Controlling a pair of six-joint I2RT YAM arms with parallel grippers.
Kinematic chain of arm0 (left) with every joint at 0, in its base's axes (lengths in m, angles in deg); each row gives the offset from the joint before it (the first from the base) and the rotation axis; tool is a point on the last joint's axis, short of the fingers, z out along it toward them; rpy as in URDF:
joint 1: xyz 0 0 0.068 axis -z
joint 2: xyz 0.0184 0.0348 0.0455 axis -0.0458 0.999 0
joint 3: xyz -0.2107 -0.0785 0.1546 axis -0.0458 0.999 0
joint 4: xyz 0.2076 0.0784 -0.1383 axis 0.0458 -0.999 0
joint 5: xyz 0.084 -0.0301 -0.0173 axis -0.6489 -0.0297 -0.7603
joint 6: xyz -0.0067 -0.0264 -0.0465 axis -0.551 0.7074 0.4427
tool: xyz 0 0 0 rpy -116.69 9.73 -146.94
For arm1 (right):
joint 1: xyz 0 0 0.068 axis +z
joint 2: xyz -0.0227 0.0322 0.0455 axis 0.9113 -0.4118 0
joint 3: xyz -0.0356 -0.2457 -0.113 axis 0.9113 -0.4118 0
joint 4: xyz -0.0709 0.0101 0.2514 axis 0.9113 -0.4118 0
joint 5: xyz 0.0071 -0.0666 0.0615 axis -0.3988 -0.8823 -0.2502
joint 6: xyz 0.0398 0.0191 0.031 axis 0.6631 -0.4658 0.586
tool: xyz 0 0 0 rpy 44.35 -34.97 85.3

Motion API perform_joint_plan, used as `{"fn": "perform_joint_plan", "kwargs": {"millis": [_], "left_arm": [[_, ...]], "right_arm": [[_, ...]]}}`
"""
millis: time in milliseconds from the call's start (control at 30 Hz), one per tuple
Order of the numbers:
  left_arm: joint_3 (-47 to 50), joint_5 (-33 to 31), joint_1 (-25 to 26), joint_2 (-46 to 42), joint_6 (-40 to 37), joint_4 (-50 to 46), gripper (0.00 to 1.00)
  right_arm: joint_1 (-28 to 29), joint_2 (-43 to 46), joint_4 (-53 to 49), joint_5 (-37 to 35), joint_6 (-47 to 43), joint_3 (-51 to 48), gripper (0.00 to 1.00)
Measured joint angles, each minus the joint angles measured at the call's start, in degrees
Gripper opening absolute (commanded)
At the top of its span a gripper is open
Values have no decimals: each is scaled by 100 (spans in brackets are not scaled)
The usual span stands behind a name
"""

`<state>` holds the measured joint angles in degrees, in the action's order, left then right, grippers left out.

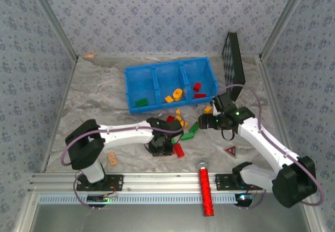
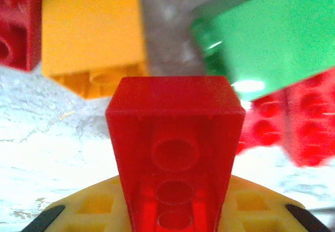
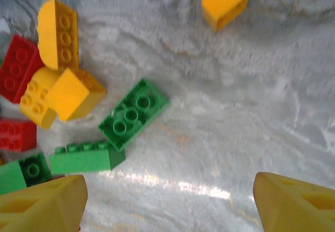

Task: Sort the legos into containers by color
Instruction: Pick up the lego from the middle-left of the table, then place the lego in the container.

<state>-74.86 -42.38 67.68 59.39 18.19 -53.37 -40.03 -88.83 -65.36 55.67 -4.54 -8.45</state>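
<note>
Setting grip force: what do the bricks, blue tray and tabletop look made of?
Red brick, green brick: hard moulded plastic, glossy; sharp edges, light glints on faces. Blue tray: likely thin rigid plastic, smooth, uniform colour. Tabletop: grey marbled pattern with a shiny streak; possibly laminate or a printed sheet, can't tell.

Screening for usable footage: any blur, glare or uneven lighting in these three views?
Left wrist: the red brick in the left gripper is fairly sharp, the background behind it is blurred, and there is a glare spot on the green brick. Right wrist: a bright glare streak on the table, otherwise slightly soft. Top external: even light, only faint shadows.
</note>
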Motion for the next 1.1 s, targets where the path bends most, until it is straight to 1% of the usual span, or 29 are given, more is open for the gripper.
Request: {"fn": "perform_joint_plan", "kwargs": {"millis": [233,367,533,700,800,900,1000,1100], "left_arm": [[-1045,-116,-466,-125,-614,-415,15],[-2039,-210,-745,179,-1178,-688,15],[-3838,-369,-1095,1180,-2022,-868,15],[-5980,-535,-1373,2468,-2693,-879,14],[-7324,-562,-1499,3289,-2935,-881,14],[-8467,-553,-1609,4054,-3036,-844,14],[-8999,-505,-1692,4579,-3034,-695,14],[-9038,-396,-1759,4885,-2990,-474,14]], "right_arm": [[581,463,-17,-11,560,-472,84],[911,520,-4,-55,789,-634,84],[1482,667,92,-216,1005,-828,84],[2050,1012,203,-470,1257,-1115,84],[2299,1307,273,-573,1421,-1366,84],[2538,1506,291,-686,1552,-1508,84],[2771,1585,297,-837,1631,-1539,84],[2992,1665,343,-975,1716,-1585,84]]}}
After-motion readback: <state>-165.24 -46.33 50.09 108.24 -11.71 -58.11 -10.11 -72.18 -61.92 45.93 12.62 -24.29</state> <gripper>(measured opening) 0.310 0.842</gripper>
